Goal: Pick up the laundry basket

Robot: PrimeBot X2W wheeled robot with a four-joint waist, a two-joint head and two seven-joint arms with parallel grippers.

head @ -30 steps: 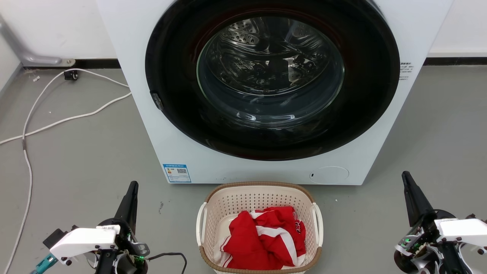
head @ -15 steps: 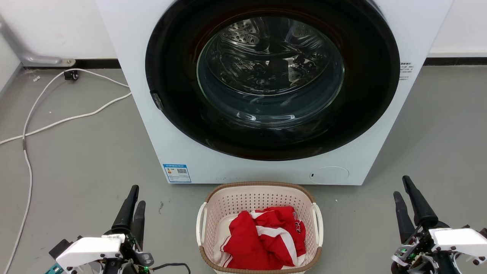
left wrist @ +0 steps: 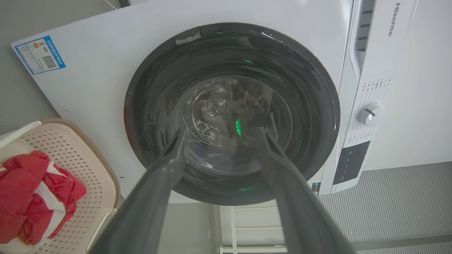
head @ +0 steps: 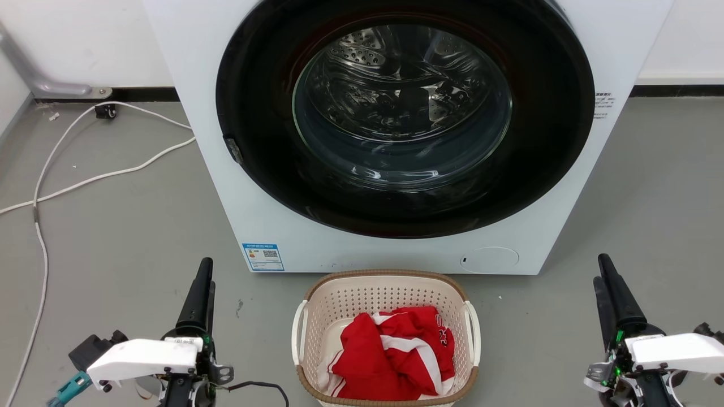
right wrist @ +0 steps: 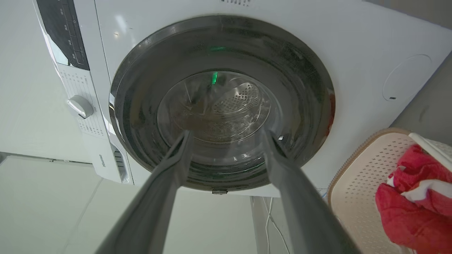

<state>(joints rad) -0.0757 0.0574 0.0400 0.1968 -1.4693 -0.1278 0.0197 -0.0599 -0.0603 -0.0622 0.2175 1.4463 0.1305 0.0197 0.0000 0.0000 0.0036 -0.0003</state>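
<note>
The laundry basket [head: 362, 295], cream with a brown rim and white side handles, stands on the grey floor just in front of the washing machine. A red and white garment [head: 396, 356] lies inside it. My left gripper [head: 206, 271] is off the basket's left side, well apart from it, fingers pointing toward the machine. My right gripper [head: 600, 272] hovers off the basket's right side, also apart. Both stand open with nothing between the fingers, as seen for the left gripper [left wrist: 222, 132] and the right gripper [right wrist: 226, 133]. The basket [left wrist: 70, 158] sits at the lower left of the left wrist view, and the basket [right wrist: 356, 176] at the lower right of the right wrist view.
The white washing machine [head: 254, 226] with its round dark door [head: 401, 118] rises directly behind the basket. White cables [head: 85, 181] trail over the floor at the left, and a grey pipe [head: 51, 87] runs along the wall. Bare grey floor lies on both sides of the basket.
Both grippers have turned about their wrists and shifted slightly; the left one now reaches a little farther toward the machine. The basket and garment have not moved.
</note>
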